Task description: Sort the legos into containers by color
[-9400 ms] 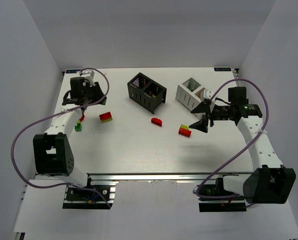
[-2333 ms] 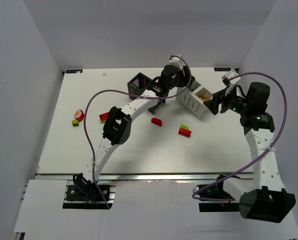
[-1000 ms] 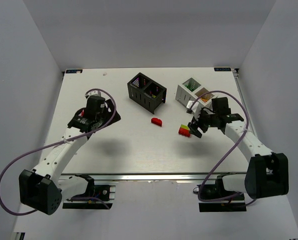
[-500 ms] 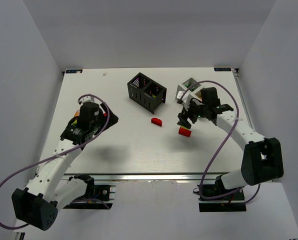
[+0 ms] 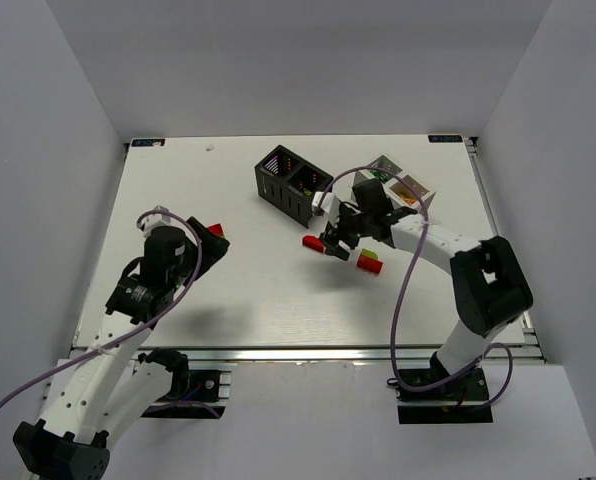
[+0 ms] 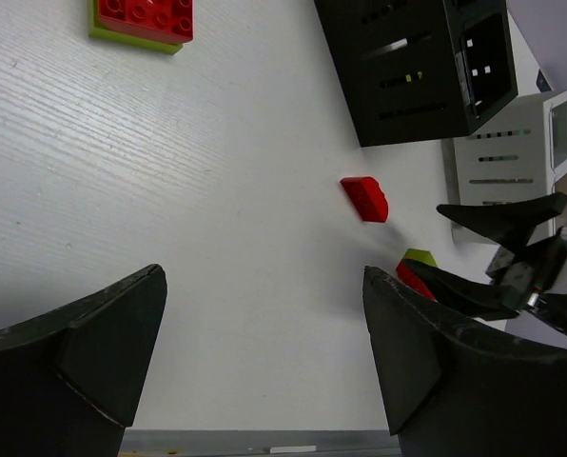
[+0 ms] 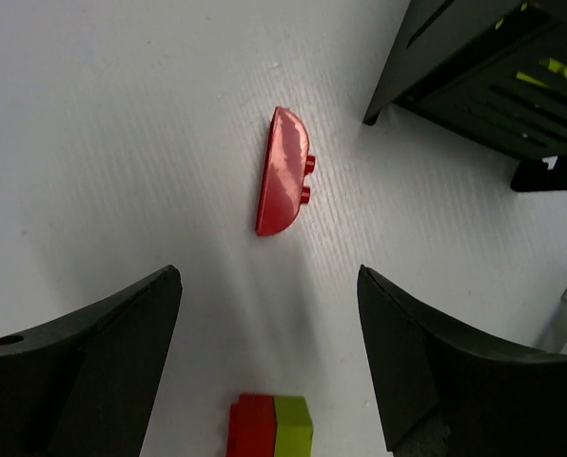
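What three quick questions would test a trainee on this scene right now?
1. True or false: the right gripper is shut on the curved red brick.
2. The bin nearest that brick is: A white, B black, C orange.
3. In the right wrist view, what two colours make up the stacked brick at the bottom edge?

Key: 1 false, its jaws stand open and the brick lies free ahead of them; 2 B; 3 red and green.
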